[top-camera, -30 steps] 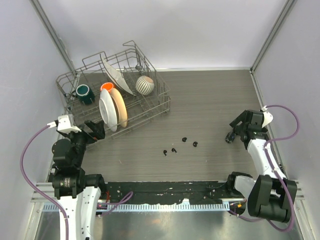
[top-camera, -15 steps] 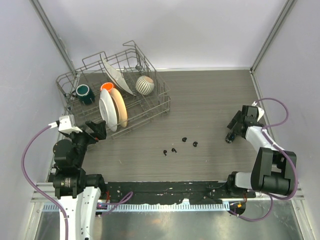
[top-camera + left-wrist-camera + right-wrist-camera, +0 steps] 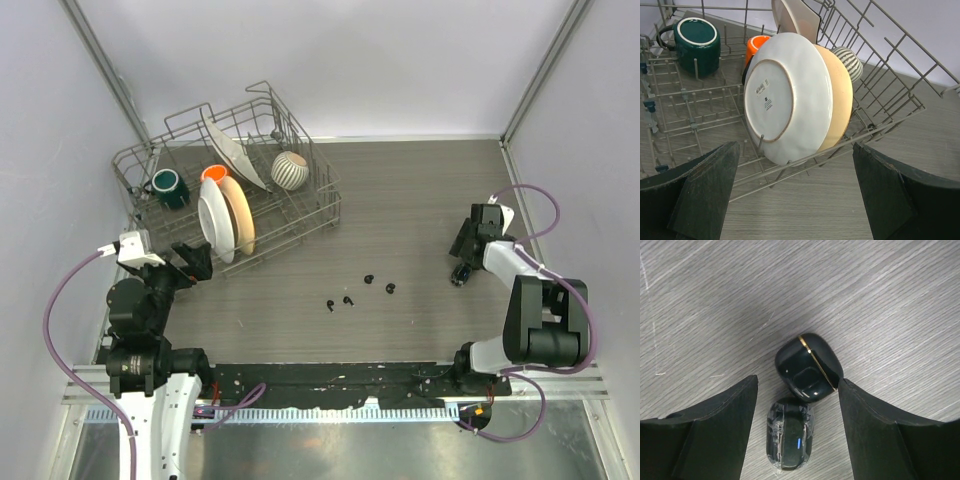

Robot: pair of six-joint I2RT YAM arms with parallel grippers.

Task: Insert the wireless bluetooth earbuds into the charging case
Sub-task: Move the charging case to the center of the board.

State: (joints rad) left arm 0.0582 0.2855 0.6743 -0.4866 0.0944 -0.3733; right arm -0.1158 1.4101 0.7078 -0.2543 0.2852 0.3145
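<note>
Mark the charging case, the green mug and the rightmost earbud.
charging case (image 3: pixel 809 371): right wrist view, glossy top face.
green mug (image 3: pixel 702 57): left wrist view, side wall.
rightmost earbud (image 3: pixel 389 289): top external view, its body.

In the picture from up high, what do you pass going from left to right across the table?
First the dark green ceramic mug, then the white round plate, the ribbed cream rounded cup, the four tiny black stemmed earbuds, and last the small glossy black charging case.

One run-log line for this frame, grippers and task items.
right gripper: open, straddling charging case | left gripper: open, facing dish rack | earbuds: loose on table
</note>
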